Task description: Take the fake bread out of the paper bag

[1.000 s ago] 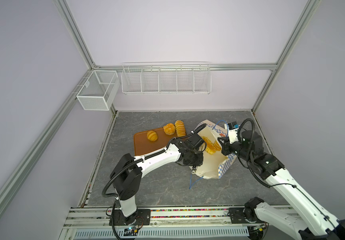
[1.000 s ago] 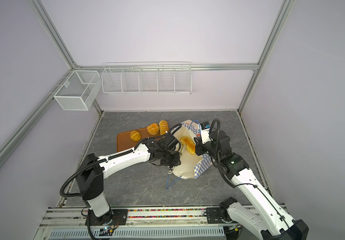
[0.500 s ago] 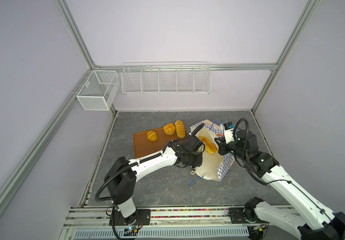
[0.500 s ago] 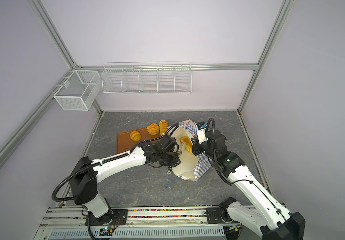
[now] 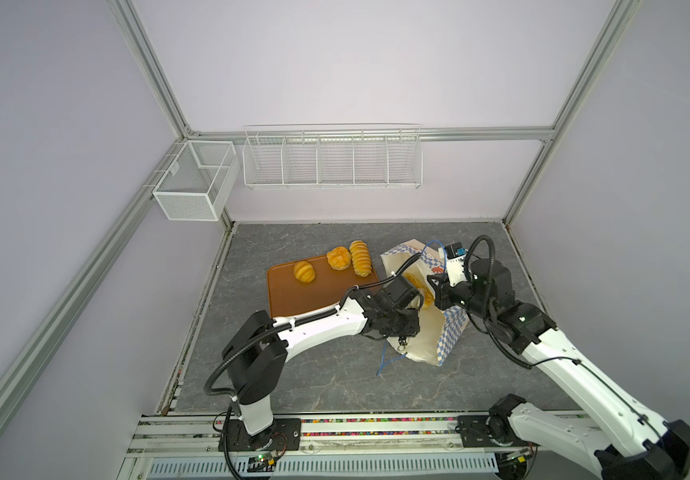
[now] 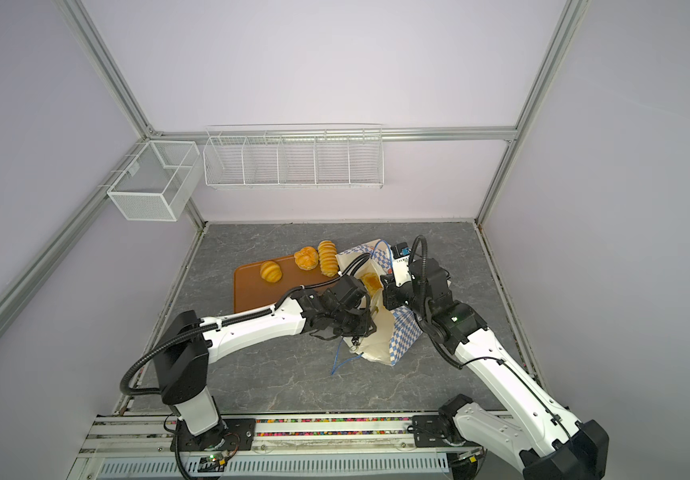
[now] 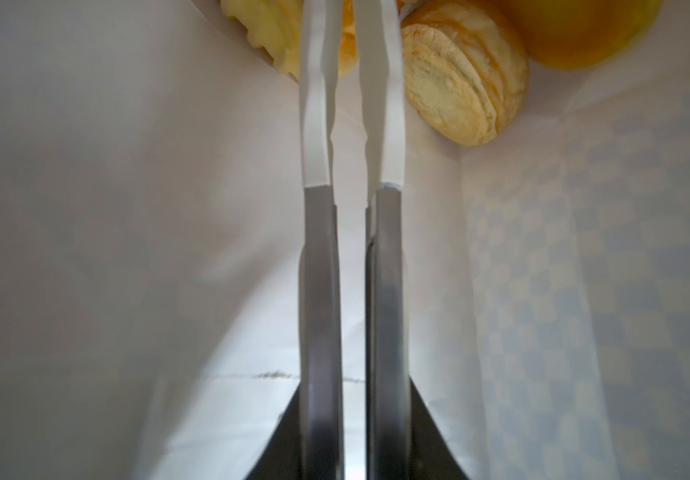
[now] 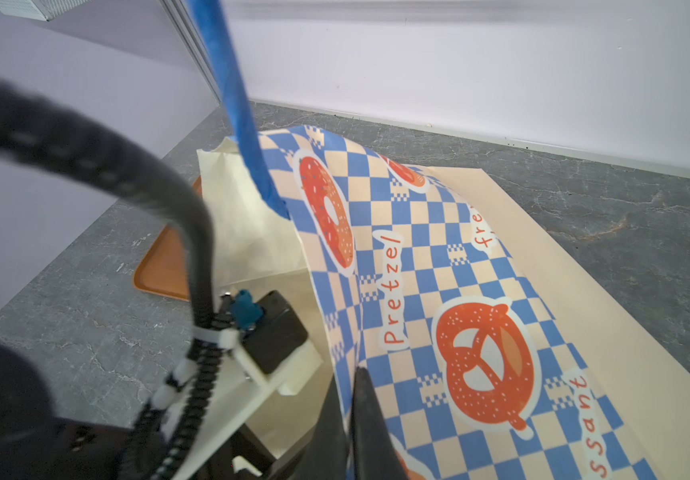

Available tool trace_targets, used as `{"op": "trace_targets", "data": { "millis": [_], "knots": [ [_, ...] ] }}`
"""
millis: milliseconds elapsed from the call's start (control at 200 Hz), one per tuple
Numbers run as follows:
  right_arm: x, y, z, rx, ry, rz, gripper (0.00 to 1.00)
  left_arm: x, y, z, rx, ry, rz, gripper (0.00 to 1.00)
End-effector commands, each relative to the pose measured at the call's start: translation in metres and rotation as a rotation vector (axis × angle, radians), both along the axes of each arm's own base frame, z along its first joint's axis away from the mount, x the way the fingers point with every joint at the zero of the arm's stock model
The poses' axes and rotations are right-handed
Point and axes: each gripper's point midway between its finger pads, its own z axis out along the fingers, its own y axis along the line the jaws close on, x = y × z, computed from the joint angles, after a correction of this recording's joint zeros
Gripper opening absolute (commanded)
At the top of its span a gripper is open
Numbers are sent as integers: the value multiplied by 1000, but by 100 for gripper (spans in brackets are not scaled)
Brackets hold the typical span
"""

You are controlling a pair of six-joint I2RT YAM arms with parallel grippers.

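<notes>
In both top views the bag (image 5: 426, 345) (image 6: 376, 345) sits on the table (image 5: 326, 374) with its mouth wide open, just beside the tray (image 5: 289, 299). Three pieces of bread (image 5: 304, 272) lie on the tray's far part, two of them side by side. More bread (image 6: 370, 282) shows inside the bag. The left arm (image 5: 318, 328) reaches into the mouth, and its tips are hidden there. The right claw (image 5: 436, 286) sits at the bag's far rim, closed on the paper. A blue handle (image 5: 389, 361) trails on the table by the bag's near edge. In the left wrist view the left claw (image 7: 348, 25) is deep inside the bag, its fingers (image 7: 316, 124) only a narrow slit apart, with white paper showing between them. Nothing is gripped along the part that shows. The tips run off the edge, so I cannot tell whether they touch bread. A ridged bun (image 7: 463, 83) lies just beside one finger, an orange piece (image 7: 584, 29) behind it, and a pale piece (image 7: 264, 29) on the other side. In the right wrist view a dark finger (image 8: 366, 419) of the right claw pinches the bag's checkered edge. The other handle (image 8: 243, 124) rises past the camera, and a corner of the tray (image 8: 160, 270) shows behind the bag.
</notes>
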Motion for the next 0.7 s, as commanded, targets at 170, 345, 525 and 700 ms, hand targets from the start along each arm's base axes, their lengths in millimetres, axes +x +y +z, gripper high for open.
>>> {"op": "trace_targets", "data": {
  "millis": [170, 345, 525, 700],
  "knots": [
    [-6, 4, 13, 23, -35, 29, 7, 16, -34, 12, -214, 112, 122, 31],
    [-5, 4, 13, 21, -41, 25, 7, 17, -26, 17, -232, 127, 172, 34],
    [-4, 5, 14, 21, -36, 25, 7, 16, -13, 13, -236, 172, 221, 37],
    [-5, 4, 12, 14, -33, 17, 7, 16, -6, 11, -242, 201, 248, 40]
  ]
}}
